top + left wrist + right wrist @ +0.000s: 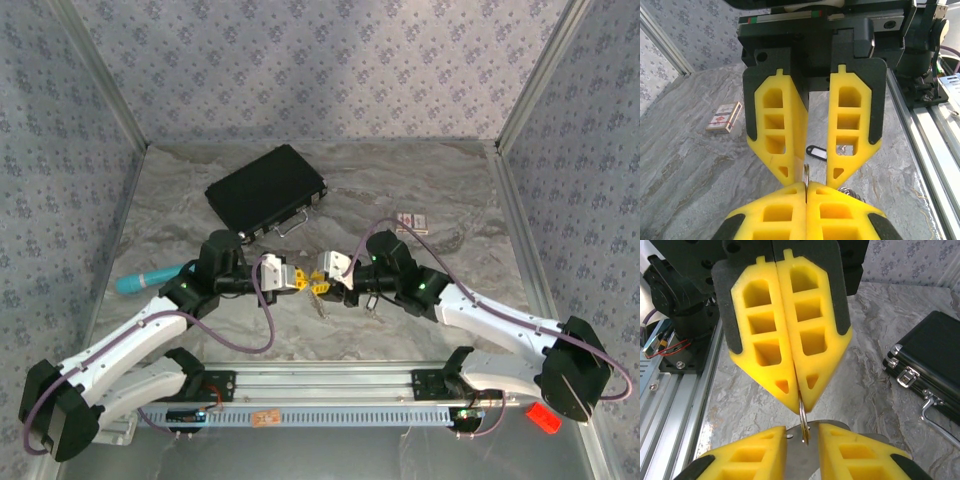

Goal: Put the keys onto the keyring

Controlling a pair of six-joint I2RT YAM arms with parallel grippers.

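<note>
The left pincer (799,401) was fully shut, its yellow fingertips pinching the keyring (803,416) by one edge so that the free part of the loop stuck out beyond the tips, toward the opposite arm. Holding it edge-on this way most likely served to present the ring's split where a key could be worked onto it.

The right pincer (813,172) faced it tip to tip, with the ring standing just in front of its gap. Its fingers stood a little apart, only partly open. A flat silver piece (806,455) lay between them, probably the head of a key, though I could not tell whether the pads were actually pressing on it.

More keys (320,299) appeared to dangle directly beneath the two meeting pincers, above the surface (870,340). A black key tag (816,152) lay on the surface below the right arm's wrist.
</note>
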